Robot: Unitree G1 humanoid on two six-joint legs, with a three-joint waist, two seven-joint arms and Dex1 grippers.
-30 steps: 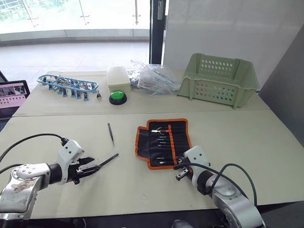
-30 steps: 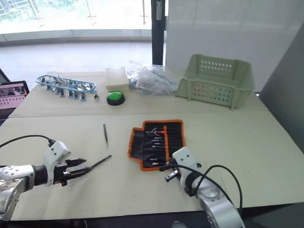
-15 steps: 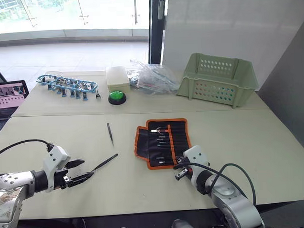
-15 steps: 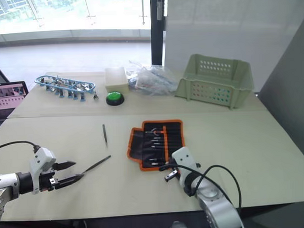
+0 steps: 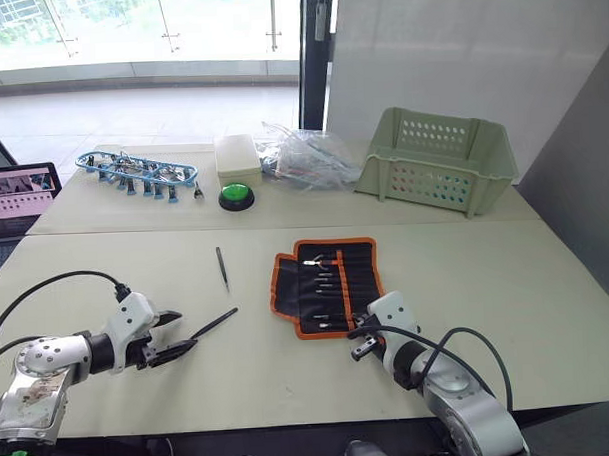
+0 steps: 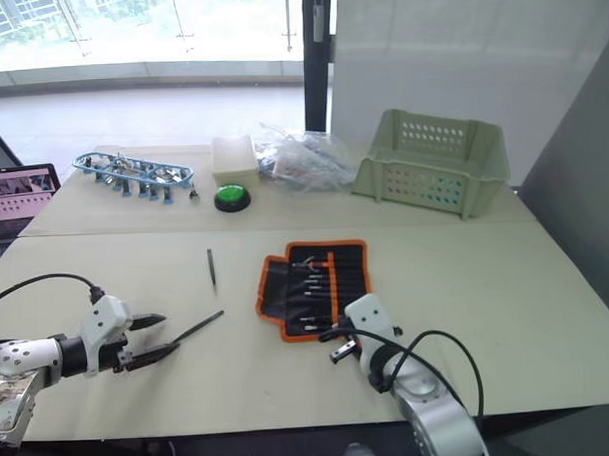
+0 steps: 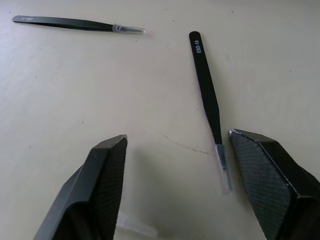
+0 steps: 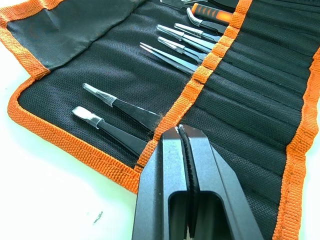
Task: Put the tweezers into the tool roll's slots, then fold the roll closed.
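Two on desk: loose tweezers [image 5: 215, 322] and [image 5: 222, 267], both lying flat on the desk [image 5: 506, 271], left of the roll.
Tool roll [image 5: 324, 283]: open flat mid-desk, several tweezers already in its slots [image 8: 260, 90].
Left claw [image 7: 172, 185]: fingers spread wide, empty, low over the desk.
Right claw [image 8: 183, 145]: fingers pressed together, empty, at the roll's near edge.
Key relation: nearer tweezers just ahead of the left claw, capped tip by its right finger, long axis running away toward the roll; left arm nearer.
Change: left claw pulled back to the left a second ago, since returned up to the tip; tweezers and roll unmoved.
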